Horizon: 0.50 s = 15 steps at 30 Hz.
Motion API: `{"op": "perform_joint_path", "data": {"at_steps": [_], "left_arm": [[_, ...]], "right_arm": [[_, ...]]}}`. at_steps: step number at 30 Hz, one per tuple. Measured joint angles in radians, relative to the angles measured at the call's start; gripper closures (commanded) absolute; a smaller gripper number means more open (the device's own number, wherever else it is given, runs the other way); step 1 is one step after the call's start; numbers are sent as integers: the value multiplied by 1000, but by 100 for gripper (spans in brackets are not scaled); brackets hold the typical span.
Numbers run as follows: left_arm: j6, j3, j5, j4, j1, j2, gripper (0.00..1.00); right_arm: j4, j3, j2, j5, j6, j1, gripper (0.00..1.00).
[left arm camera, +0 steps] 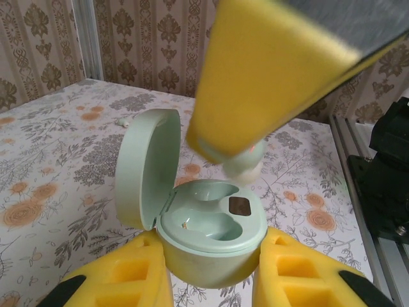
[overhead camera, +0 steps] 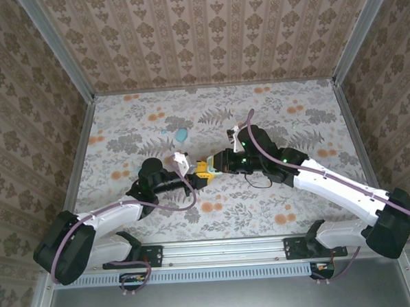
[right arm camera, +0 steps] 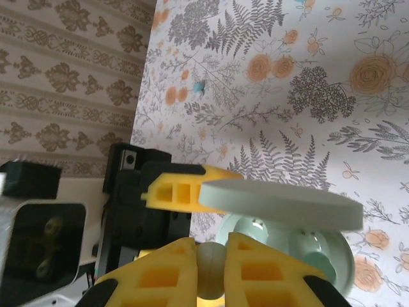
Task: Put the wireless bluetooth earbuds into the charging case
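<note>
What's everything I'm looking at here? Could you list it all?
mint-green oval charging case: one, lid open, clamped between the left fingers.
tiny pale earbud: one, pinched in the right fingers, above the case.
teal-blue oval pebble: one, on the table beyond the arms.
small pale bit: one, on the table behind the case.
floral table: one, pale with orange flowers.
left fingers: two, yellow, at the case's sides.
right fingers: two, yellow, around the earbud.
</note>
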Motion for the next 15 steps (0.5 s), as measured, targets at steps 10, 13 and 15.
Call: {"op": "perform_joint_path", "data": {"at_steps": [10,13,15], "left_arm": [[-23,0,-25,39,-5,0,100],[-23,-1,-31,42,-5,0,100],[-23,-1,-34,43,-5,0,100]], "right_arm": [[64,-11,29,66,49,36,88],[64,-20,27,84,52,37,87],[62,-21,22,97,51,41,87]]}}
